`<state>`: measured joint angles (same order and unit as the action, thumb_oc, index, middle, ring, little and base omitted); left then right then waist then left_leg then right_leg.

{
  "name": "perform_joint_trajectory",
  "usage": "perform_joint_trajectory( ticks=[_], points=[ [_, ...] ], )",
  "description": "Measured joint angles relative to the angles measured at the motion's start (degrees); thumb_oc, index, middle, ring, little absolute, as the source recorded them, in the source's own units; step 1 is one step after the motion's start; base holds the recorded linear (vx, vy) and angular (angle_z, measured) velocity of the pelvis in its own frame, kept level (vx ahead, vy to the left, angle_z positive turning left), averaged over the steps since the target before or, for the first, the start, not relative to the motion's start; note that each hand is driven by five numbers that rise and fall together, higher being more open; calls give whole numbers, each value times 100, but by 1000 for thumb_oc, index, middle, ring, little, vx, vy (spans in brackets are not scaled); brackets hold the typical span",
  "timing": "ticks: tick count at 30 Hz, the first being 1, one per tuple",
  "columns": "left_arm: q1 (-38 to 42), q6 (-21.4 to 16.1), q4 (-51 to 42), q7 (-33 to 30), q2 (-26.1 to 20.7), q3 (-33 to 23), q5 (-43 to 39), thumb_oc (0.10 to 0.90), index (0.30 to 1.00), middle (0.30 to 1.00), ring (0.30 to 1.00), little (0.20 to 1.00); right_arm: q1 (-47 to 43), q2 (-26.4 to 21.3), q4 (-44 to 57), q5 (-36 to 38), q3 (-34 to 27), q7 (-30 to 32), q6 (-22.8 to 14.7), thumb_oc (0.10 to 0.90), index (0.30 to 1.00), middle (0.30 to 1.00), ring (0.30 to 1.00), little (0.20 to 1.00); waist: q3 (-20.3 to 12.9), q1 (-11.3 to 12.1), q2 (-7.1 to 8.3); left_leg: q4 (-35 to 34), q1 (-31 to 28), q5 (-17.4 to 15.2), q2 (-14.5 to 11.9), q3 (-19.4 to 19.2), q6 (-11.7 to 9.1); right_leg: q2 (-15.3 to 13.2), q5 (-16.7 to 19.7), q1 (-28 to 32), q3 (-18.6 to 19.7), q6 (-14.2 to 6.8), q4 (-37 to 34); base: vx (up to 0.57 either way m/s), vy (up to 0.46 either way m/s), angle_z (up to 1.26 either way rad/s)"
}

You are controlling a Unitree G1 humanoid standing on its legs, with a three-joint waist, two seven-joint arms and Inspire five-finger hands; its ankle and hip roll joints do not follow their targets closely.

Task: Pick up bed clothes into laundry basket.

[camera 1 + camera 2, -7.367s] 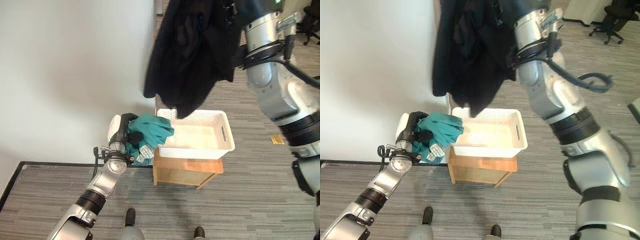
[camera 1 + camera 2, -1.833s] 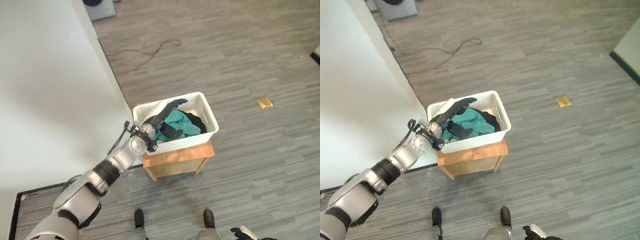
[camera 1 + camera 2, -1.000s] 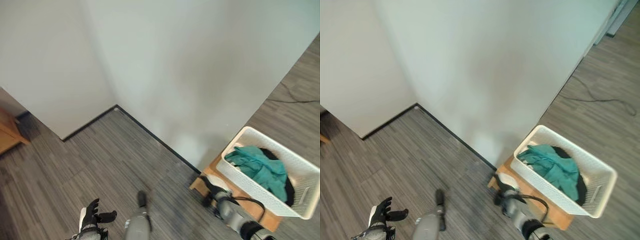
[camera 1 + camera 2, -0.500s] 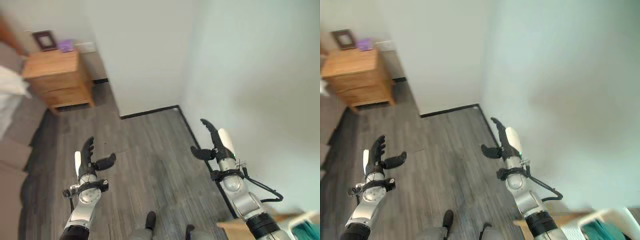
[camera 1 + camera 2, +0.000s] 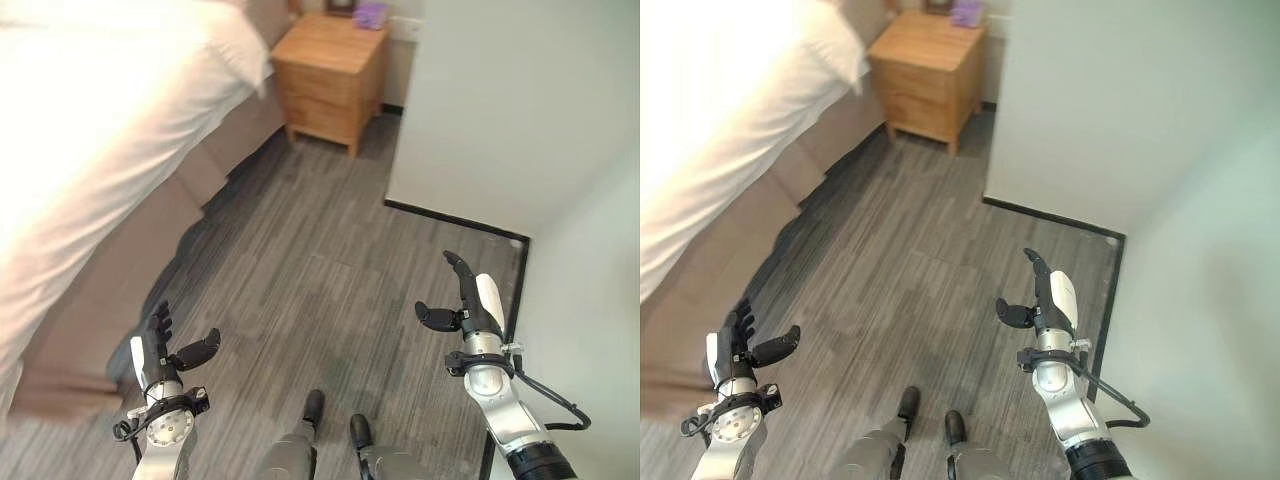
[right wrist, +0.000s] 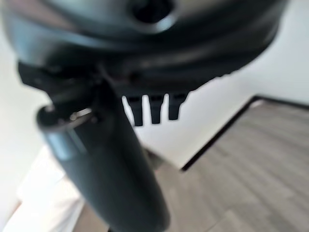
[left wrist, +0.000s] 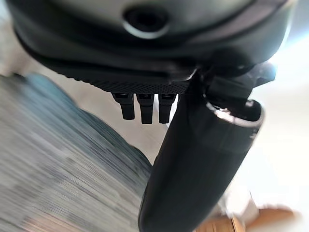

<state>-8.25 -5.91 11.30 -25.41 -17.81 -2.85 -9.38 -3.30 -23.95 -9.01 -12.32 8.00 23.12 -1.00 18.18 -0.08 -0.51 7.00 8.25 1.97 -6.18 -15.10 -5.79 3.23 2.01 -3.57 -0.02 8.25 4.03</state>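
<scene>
We no longer hold any clothes: our left hand (image 5: 160,352) and right hand (image 5: 470,306) are empty, fingers straight. Our view now faces the bed (image 5: 90,110) and nightstand (image 5: 330,70), the basket gone from sight.

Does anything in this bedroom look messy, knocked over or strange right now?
Nothing stands out. The bed has smooth white bedding, the wooden nightstand stands upright by the wall, and both robot hands, left and right, hang open with nothing in them.
</scene>
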Motion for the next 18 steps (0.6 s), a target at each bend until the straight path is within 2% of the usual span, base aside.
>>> perform_joint_trajectory(
  ticks=[1, 2, 3, 5, 6, 7, 8, 9, 11, 12, 13, 14, 16, 17, 18],
  points=[
    [8, -13, -135, 2, -40, -27, 48, 800, 900, 900, 900, 900, -104, -34, 178, -16, -184, 19, -2, 800, 900, 900, 900, 900, 17, -27, 135, 777, -247, -320, -435, 358, -490, -162, 36, -30, -505, 16, -11, -249, -129, 150],
    [37, -15, -135, 4, -33, -23, 44, 800, 900, 900, 900, 900, -137, -47, 245, -15, -291, 25, -2, 800, 900, 900, 900, 900, 23, -78, 150, 1096, -373, -411, -593, 374, -622, -240, 28, -6, -721, 16, -14, -171, -80, 163],
    [94, -17, -133, 5, -25, -19, 44, 800, 900, 900, 900, 900, -146, -90, 334, -14, -399, 42, -2, 800, 900, 900, 900, 900, 23, -152, 152, 1369, -513, -457, -774, 324, -693, -316, 15, 15, -909, 11, -6, -69, 5, 128],
    [187, -80, -256, 3, -2, -48, -28, 800, 900, 900, 900, 900, -296, -296, 432, -16, -555, 92, -23, 800, 900, 900, 900, 900, -8, -341, 128, 1288, -1065, -489, -1183, 228, -621, -397, -4, -13, -1230, -74, -19, -123, 77, 124],
    [191, -94, -365, 3, 25, -62, -51, 800, 900, 900, 900, 900, -299, -313, 498, -16, -616, 92, -25, 800, 900, 900, 900, 900, -10, -408, 112, 1095, -1201, -484, -1257, 201, -613, -402, 8, -37, -1293, -61, -22, -126, 78, 79],
    [155, -111, -467, 55, 42, -76, -94, 800, 900, 900, 900, 900, -295, -311, 544, -11, -675, 85, -25, 800, 900, 900, 900, 900, -2, -385, 95, 934, -1370, -524, -1298, 77, -687, -469, 39, -46, -1590, -116, -6, -54, 118, 97],
    [178, -131, -615, 146, 83, -71, -176, 800, 900, 900, 900, 900, -220, -329, 564, -9, -733, 79, -35, 800, 900, 900, 900, 900, -24, -561, 61, 522, -1510, -545, -1386, -185, -738, -478, 66, -9, -1773, -133, -26, -127, 225, 126],
    [142, -148, -850, 311, 160, -61, -187, 800, 900, 900, 900, 900, -94, -406, 561, -5, -863, -4, -51, 800, 900, 900, 900, 900, -76, -557, -54, -230, -1731, -510, -1307, -509, -660, -512, 117, -32, -2119, -213, -24, -114, 291, 120],
    [79, -159, -1100, 479, 147, -70, -183, 800, 900, 900, 900, 900, -46, -424, 563, 3, -942, -95, -49, 800, 900, 900, 900, 900, -104, -490, -127, -862, -1882, -483, -1026, -641, -597, -563, 209, -42, -2312, -330, -41, -90, 195, 72],
    [75, -160, -1179, 533, 154, -59, -172, 800, 900, 900, 900, 900, -13, -477, 562, 2, -976, -141, -50, 800, 900, 900, 900, 900, -150, -516, -206, -1048, -1882, -456, -859, -606, -441, -577, 233, -83, -2408, -373, -18, -50, 263, 51],
    [63, -176, -1196, 590, 121, -129, -163, 800, 900, 900, 900, 900, 27, -445, 562, -10, -975, -209, -81, 800, 900, 900, 900, 900, -252, -337, -246, -1179, -1844, -69, -672, -418, -215, -706, 212, -275, -2392, -489, 226, -78, 325, 27],
    [9, -167, -1187, 597, 105, -227, -160, 800, 900, 900, 900, 900, 46, -369, 589, -6, -944, -262, -94, 800, 900, 900, 900, 900, -301, -227, -161, -1158, -1744, -86, -511, -406, -133, -883, 195, -375, -2358, -547, 382, -44, 216, 10],
    [-72, -164, -1199, 599, 101, -360, -159, 800, 900, 900, 900, 900, 166, -337, 765, 18, -903, -322, -95, 800, 900, 900, 900, 900, -334, -216, -52, -1136, -1692, -116, -208, -297, 36, -1294, 196, -459, -2351, -778, 615, -96, 121, 38],
    [-108, -170, -1243, 579, 35, -452, -154, 800, 900, 900, 900, 900, 208, -262, 826, 43, -849, -359, -121, 800, 900, 900, 900, 900, -402, -191, 45, -1110, -1619, 0, 0, -291, 192, -1568, 278, -514, -2307, -1024, 795, -149, 115, 56],
    [-81, -172, -1260, 556, -5, -497, -147, 800, 900, 900, 900, 900, 206, -167, 852, 85, -823, -374, -121, 800, 900, 900, 900, 900, -402, -166, 93, -1107, -1580, 13, 68, -252, 245, -1674, 380, -544, -2286, -1139, 892, -128, 45, 56]
  ],
)
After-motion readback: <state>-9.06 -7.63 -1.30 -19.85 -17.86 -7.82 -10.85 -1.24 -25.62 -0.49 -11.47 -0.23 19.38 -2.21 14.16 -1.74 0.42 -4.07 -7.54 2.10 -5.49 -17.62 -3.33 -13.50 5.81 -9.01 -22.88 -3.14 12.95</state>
